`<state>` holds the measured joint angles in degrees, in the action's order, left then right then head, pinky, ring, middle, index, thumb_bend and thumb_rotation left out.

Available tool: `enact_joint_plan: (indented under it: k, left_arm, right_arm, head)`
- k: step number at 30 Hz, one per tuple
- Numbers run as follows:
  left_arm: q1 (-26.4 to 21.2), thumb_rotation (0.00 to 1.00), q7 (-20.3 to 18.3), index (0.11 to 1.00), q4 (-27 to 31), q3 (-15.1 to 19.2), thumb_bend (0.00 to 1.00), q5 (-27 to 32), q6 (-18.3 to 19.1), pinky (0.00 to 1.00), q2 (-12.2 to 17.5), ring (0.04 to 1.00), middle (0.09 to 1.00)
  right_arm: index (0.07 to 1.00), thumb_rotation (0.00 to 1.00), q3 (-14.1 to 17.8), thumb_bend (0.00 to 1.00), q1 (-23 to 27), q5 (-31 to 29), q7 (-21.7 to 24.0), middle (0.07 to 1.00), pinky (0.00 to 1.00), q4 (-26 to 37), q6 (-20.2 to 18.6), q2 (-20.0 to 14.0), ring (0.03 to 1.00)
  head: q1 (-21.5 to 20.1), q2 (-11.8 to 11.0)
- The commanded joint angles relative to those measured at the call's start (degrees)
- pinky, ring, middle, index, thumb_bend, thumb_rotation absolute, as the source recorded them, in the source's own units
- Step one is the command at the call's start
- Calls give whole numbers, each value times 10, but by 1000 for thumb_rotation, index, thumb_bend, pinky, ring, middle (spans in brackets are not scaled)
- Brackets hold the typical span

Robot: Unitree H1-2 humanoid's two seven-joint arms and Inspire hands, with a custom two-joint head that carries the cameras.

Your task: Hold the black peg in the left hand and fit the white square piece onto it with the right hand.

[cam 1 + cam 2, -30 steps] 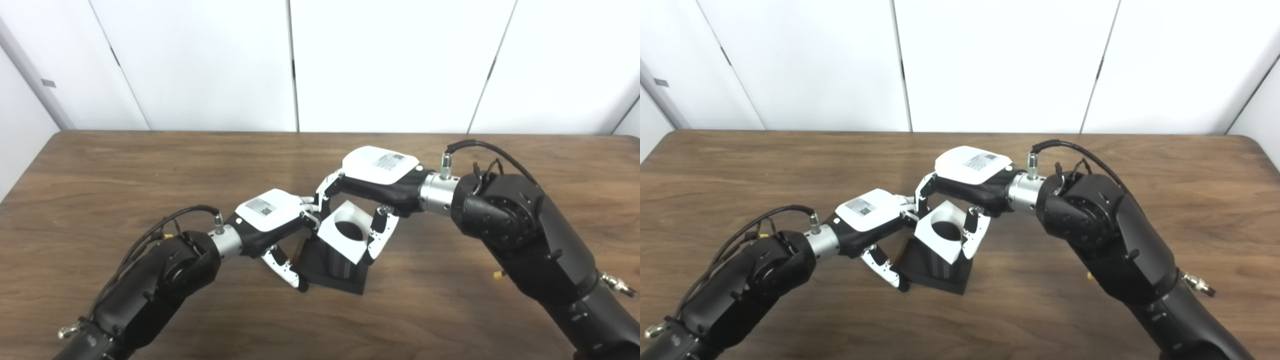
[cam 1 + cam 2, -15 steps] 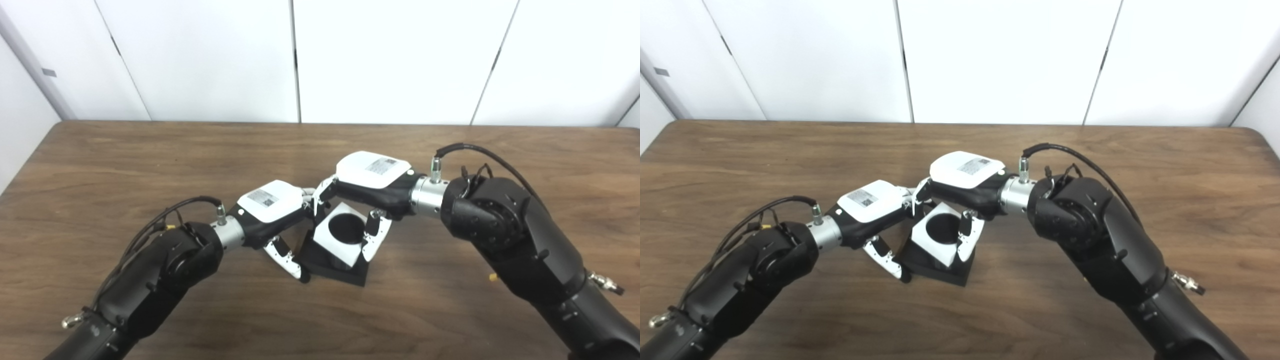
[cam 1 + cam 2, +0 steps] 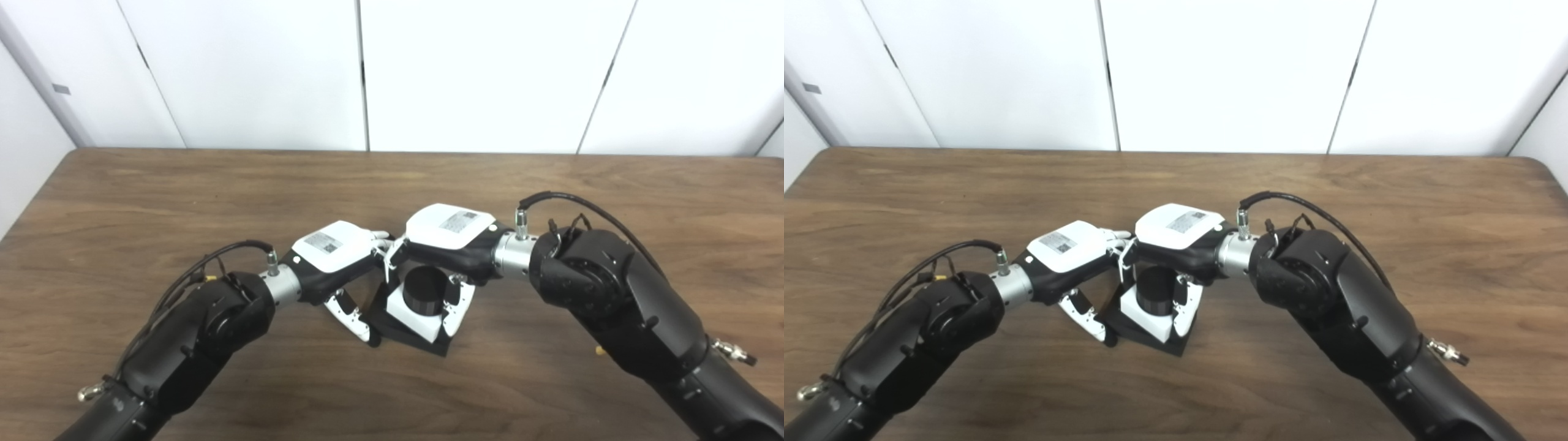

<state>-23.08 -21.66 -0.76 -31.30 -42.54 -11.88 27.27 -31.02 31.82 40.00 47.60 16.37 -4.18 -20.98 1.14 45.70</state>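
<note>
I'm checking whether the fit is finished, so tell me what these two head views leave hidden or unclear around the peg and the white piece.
- Far side of the black peg: hidden in both views by the right hand above it.
- Whether the white square piece sits flat on the peg's black base: its underside is out of sight.
- How the left hand grips the base: its fingertips touch the near edge; the other contacts are covered.
- Labels on both hands: too small to read.
</note>
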Motion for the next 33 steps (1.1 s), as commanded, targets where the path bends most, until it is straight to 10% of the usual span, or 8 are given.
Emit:
enact_joint_plan:
  k: [1,17,33]
  left_arm:
    - [13,83,-33,493,-5,-23,520,-28,2,895,-4,940,905]
    - [11,83,-36,493,-6,-20,520,-24,-2,897,2,950,894]
    - [12,82,-32,493,-10,-16,520,-22,-11,892,7,947,892]
  right_arm:
    - [751,211,7,895,20,5,4,826,703,5,-2,-5,810]
    - [847,167,45,931,22,9,10,862,677,0,-6,-31,823]
    - [806,65,153,830,3,-8,-30,826,642,2,-28,-71,786]
  head:
    - [0,1]
    - [-7,2]
    - [-15,4]
